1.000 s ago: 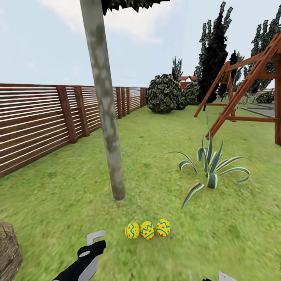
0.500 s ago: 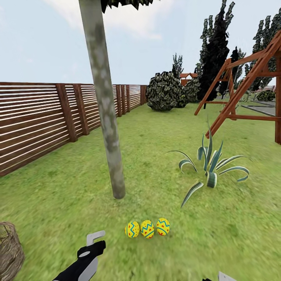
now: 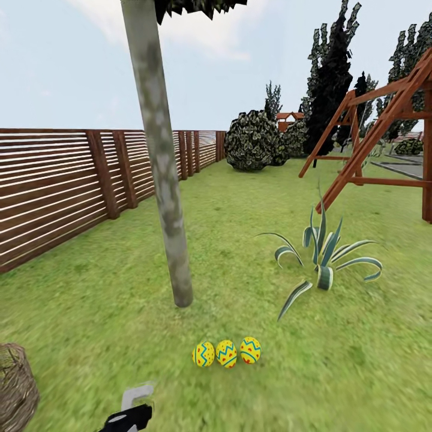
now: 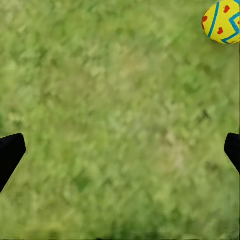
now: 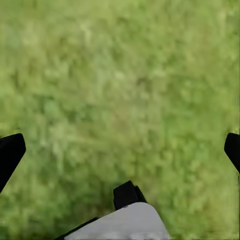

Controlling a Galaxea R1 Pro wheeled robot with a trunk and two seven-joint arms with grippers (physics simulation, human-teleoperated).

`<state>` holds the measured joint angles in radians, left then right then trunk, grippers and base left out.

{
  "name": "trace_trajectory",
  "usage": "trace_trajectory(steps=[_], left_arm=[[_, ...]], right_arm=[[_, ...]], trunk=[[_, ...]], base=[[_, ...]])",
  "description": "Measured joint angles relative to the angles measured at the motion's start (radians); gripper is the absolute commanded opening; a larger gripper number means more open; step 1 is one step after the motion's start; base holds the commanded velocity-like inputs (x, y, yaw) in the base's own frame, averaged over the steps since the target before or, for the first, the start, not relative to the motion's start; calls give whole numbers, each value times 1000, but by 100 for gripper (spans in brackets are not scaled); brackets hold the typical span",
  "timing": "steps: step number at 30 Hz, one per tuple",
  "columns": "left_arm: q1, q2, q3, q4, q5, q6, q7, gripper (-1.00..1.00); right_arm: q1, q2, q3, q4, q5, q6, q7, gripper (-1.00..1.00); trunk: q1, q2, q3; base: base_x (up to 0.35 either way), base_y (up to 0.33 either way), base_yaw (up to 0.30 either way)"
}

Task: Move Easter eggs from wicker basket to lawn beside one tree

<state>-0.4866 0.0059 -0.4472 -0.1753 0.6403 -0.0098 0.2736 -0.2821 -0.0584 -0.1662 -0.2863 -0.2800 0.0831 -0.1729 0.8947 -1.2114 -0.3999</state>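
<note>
Three eggs (image 3: pixel 227 353) lie in a row on the grass (image 3: pixel 120 300) at lower centre of the head view, just below the foot of the tree (image 3: pixel 174 252); the basket (image 3: pixel 15 387) sits at the lower-left edge. The left gripper (image 4: pixel 120 150) hangs open and empty over bare grass, one egg at the upper right of its wrist view. The right gripper (image 5: pixel 120 150) is spread open too. The sound move, I judge, is lifting clear without nudging the row.
</note>
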Motion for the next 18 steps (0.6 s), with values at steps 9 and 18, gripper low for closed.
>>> trace_trajectory(steps=[9,18], left_arm=[[77,1,-1,67,-2,0,-4,100],[171,4,-2,76,-3,0,-5,100]], right_arm=[[0,-4,7,129,-9,-1,-1,100],[2,-2,8,219,-9,0,-1,100]], trunk=[[-35,63,28],[-69,126,56]], base=[[0,0,0],[0,0,0]])
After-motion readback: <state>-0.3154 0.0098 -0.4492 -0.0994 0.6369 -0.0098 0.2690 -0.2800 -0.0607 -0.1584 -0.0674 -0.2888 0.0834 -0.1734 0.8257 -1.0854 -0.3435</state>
